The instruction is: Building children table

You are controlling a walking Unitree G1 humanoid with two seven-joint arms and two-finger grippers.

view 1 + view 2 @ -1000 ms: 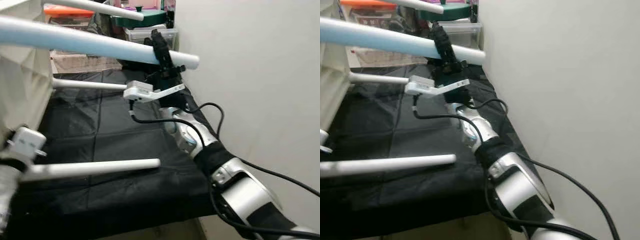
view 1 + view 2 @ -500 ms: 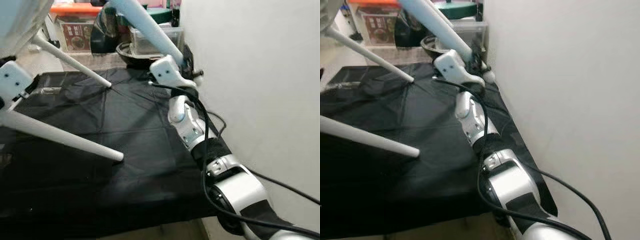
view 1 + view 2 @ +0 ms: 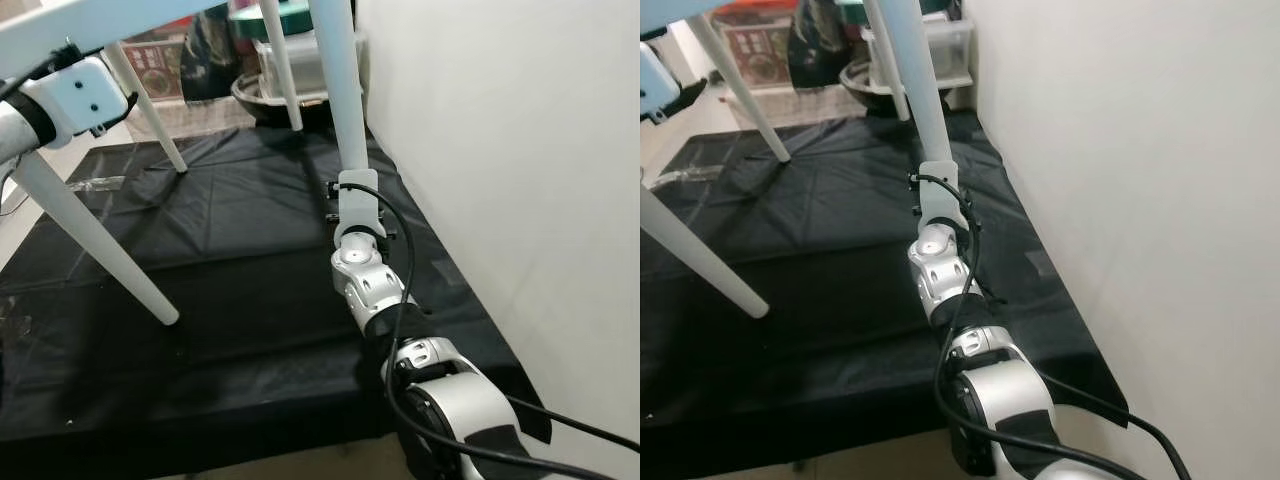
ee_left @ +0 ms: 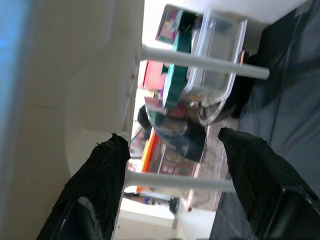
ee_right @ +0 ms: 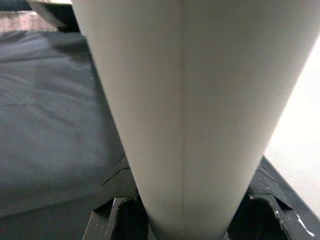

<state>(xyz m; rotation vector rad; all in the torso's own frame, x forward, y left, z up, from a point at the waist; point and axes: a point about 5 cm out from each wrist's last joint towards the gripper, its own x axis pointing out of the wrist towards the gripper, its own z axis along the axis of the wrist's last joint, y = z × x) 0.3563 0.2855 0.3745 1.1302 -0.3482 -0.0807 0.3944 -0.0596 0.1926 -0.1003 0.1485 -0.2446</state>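
The small white children's table (image 3: 90,15) stands nearly upright, its pale top slanting across the upper left of the left eye view and its round white legs pointing down to the black cloth sheet (image 3: 220,260) spread over a worktable. The near-left leg (image 3: 95,245) reaches the cloth at centre left; two far legs (image 3: 150,115) come down near the top of the frame.

The right pincer (image 5: 182,210) is closed round the foot of the near-right white leg (image 3: 340,90), which rises through the upper middle of the left eye view, beside the plain white wall (image 3: 500,150) on the right. In the right wrist view the leg runs between the two black fingers (image 5: 125,185), pressed on both sides.

The left pincer (image 4: 170,150) sits at the upper left edge, up by the underside of the top. In the left wrist view its black fingers (image 4: 107,165) stand spread, with clear storage boxes (image 4: 217,55) and two legs showing through the gap. I judge it open and holding nothing.

The main risk, as I read it, is that the table rests on one grip low on one leg. A pull on that foot could lever the screwed joint loose or tip the table onto the wall. The smooth round leg could also turn within the fingers. The loose cloth may ruck under the near-left foot. The black cable (image 3: 400,290) along the right arm hangs slack near the leg and could snag.
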